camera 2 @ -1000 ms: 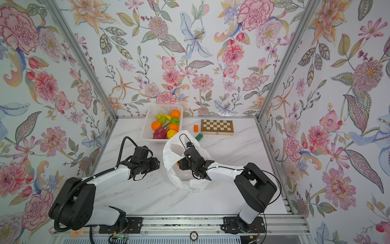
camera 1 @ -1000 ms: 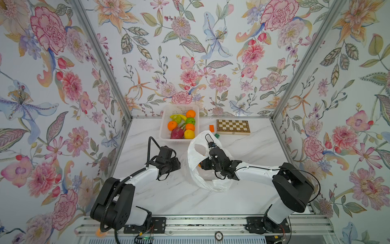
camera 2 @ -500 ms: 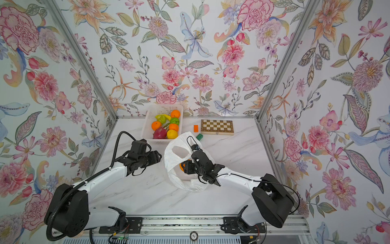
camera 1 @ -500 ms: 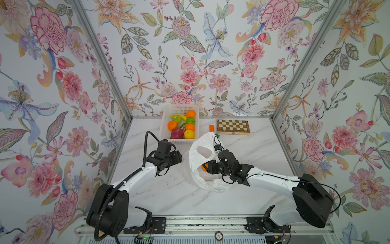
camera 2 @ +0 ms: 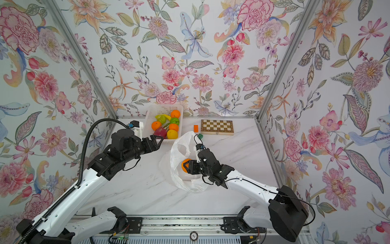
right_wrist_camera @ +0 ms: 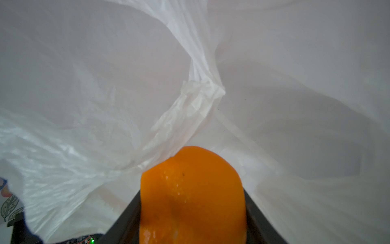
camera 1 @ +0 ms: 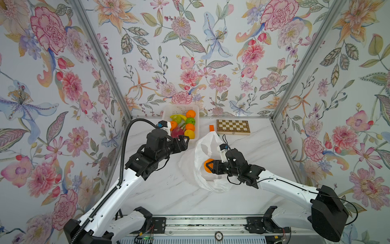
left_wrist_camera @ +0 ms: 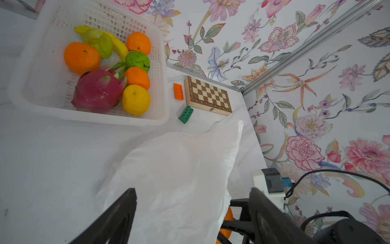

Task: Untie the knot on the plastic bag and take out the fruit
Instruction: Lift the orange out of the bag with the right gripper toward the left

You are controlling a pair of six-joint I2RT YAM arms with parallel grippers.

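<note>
Here we find the right gripper (camera 1: 209, 165) reaching in from 4 o'clock, deep in the open mouth of the plastic bag (camera 1: 191, 166). The bag lies crumpled at the centre of the marble table (camera 1: 160, 190). The jaws are clamped on an orange (right_wrist_camera: 192, 190). In the right wrist view it fills the gap between the two black fingers (right_wrist_camera: 122, 224), with white film all around. Beyond the orange a bunched twist (right_wrist_camera: 201, 93) of film gathers. Whether it is the knot or only a seam of the bag we cannot tell from so close.

The left gripper (camera 1: 184, 143) hangs above the table at 10 o'clock of the bag, just beside the near rim of the white basket (camera 1: 179, 108) and apart from the bag. Its jaws are spread wide with nothing between them.

The basket stands at 11 o'clock against the back wall and holds the other fruit (left_wrist_camera: 135, 99): three oranges, two green pieces, a yellow one, a magenta dragon fruit (left_wrist_camera: 97, 90) and a banana (left_wrist_camera: 118, 44). At 1 o'clock lies a folded chessboard (camera 1: 233, 126). An orange brick (camera 1: 211, 128) sits just beside the chessboard, and a green brick (left_wrist_camera: 185, 114) lies just behind the bag.
</note>
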